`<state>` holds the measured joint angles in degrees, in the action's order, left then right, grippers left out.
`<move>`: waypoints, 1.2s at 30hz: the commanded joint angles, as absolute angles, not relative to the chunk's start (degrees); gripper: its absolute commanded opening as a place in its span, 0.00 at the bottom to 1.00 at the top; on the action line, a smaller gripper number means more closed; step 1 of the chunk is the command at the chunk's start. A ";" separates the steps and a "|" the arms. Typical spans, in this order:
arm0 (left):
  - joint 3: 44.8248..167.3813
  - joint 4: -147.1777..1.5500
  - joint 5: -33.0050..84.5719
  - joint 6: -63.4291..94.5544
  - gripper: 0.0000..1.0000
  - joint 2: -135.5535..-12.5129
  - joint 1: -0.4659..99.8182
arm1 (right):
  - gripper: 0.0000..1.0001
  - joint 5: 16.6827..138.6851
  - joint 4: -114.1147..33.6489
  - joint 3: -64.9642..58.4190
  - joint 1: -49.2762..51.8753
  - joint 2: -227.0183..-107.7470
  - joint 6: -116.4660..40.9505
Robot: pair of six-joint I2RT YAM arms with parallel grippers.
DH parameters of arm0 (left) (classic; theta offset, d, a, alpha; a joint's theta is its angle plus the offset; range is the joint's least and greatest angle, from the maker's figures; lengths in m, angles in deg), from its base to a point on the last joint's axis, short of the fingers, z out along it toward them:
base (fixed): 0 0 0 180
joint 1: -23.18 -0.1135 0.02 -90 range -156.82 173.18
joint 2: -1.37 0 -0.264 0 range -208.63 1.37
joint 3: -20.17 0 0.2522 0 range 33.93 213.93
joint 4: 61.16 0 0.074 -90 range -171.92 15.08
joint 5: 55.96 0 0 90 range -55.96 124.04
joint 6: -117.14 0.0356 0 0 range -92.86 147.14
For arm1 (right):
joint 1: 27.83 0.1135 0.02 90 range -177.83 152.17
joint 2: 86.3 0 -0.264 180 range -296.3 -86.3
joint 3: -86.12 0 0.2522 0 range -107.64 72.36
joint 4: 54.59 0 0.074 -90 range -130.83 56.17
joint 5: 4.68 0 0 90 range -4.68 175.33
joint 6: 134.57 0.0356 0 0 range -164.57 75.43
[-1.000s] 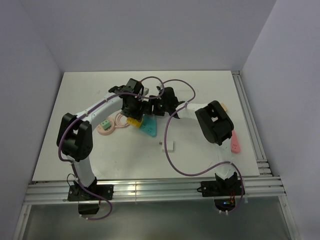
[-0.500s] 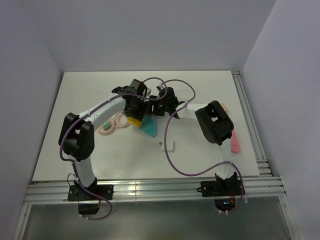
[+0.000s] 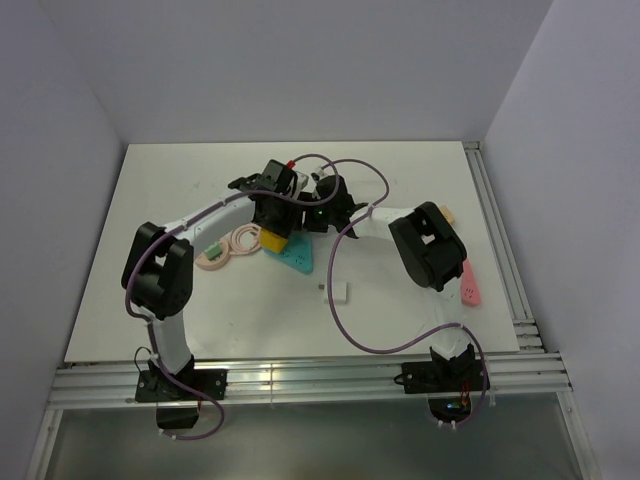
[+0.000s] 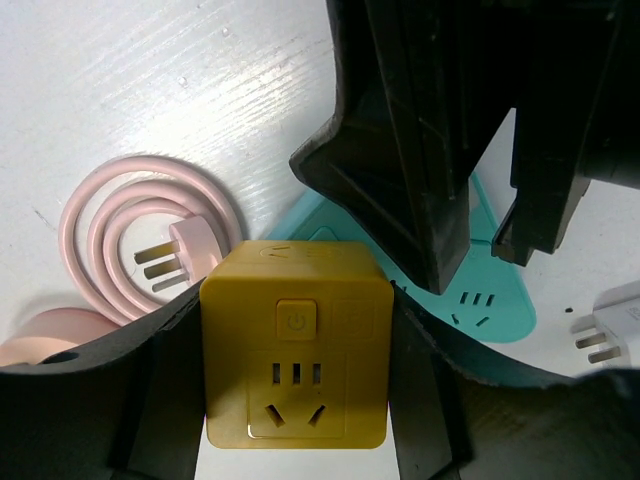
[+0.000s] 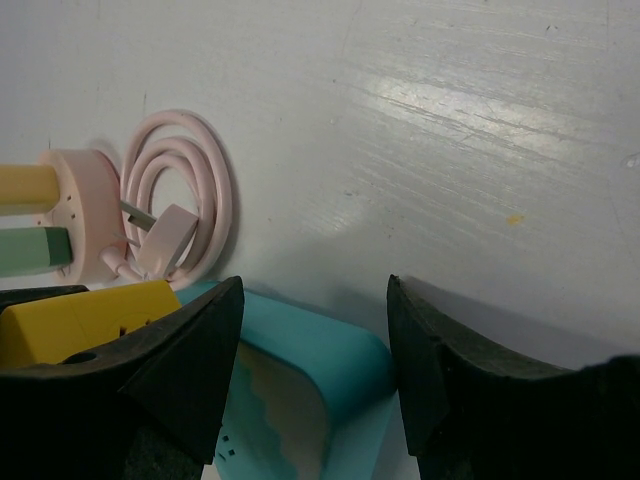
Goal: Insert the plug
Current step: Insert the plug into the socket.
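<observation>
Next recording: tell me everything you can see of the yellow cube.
The yellow cube is a mustard plastic socket block with rounded edges. Its visible face carries a square power button, a row of three narrow slots below it, then two slanted slots. It faces the left wrist camera squarely, clamped on both sides by the dark fingers of the left gripper. A teal power strip and a coiled pink cable lie just beyond it. Whether it rests on the table cannot be told.

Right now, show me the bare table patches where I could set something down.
Bare: the far strip of the white table along the back wall, and the near patch left of the small white block, by the front rail. Crowded: the middle, where the yellow cube socket, teal triangular power strip and pink coiled cable bunch.
</observation>
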<state>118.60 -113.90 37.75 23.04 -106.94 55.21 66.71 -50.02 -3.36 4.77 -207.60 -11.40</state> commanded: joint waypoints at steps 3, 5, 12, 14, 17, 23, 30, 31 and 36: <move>110.58 -118.61 38.18 21.79 0.00 -108.69 55.08 | 0.66 65.20 -47.68 -3.75 6.54 -205.66 -11.79; 107.96 -116.50 38.70 19.69 0.00 -106.30 55.69 | 0.66 65.11 -47.95 -3.58 6.54 -205.74 -11.61; 97.66 -105.78 42.13 14.67 0.00 -96.29 59.12 | 0.66 64.67 -48.74 -3.22 6.54 -206.01 -10.82; 95.65 -103.40 43.61 13.09 0.00 -95.22 59.91 | 0.66 64.32 -49.18 -3.05 6.54 -206.18 -10.39; 92.22 -99.29 44.50 12.21 0.00 -92.50 60.62 | 0.66 64.06 -49.44 -2.96 6.54 -206.18 -10.21; 84.31 -91.80 45.65 9.92 0.00 -86.96 61.94 | 0.66 64.14 -49.27 -3.05 6.54 -206.01 -10.38; 83.33 -91.18 47.58 10.44 0.00 -89.06 62.20 | 0.66 63.88 -49.27 -3.14 6.54 -206.19 -10.38; 83.42 -91.26 48.10 10.44 0.00 -89.15 62.55 | 0.66 63.97 -49.35 -3.05 6.54 -206.10 -10.38; 83.42 -91.79 47.50 7.99 0.00 -88.54 63.87 | 0.66 64.23 -49.36 -2.78 6.62 -205.40 -10.47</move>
<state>86.27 -84.37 50.27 11.72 -85.74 62.57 64.42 -49.73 -3.25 6.11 -207.60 -10.49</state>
